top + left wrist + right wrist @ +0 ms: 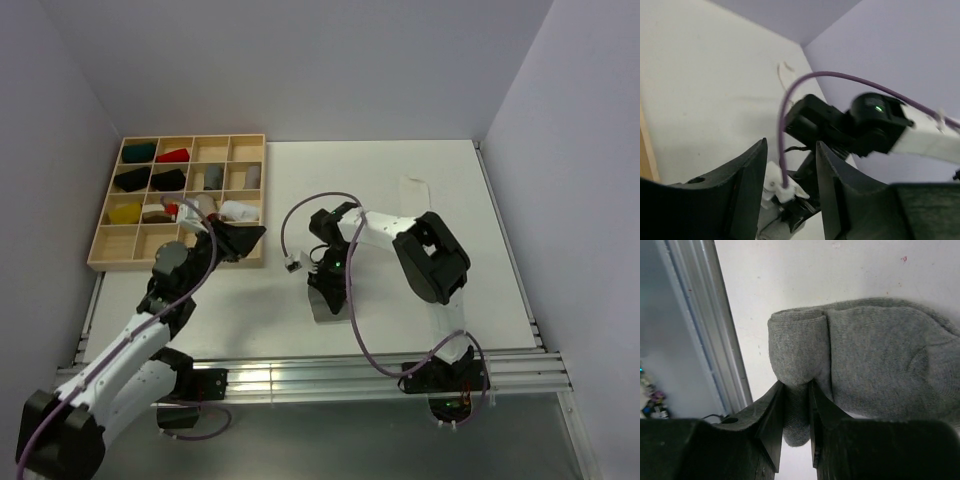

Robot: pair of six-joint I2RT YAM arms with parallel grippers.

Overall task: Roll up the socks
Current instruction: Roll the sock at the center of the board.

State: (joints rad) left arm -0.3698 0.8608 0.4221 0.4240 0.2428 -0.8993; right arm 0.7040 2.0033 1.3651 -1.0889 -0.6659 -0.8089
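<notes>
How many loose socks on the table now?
2. Grey sock near the front edge, pinched by the right gripper; white sock flat at the far right. More may be hidden.

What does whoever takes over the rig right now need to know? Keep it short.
Left gripper: open, empty, above the table by the tray corner.
Right gripper: shut on a fold of the grey sock, which lies near the front of the table.
White sock: flat on the far side, right behind the right arm.
Done: one end of the grey sock looks folded over, no more.
Left: finish that roll, then do the white one.
</notes>
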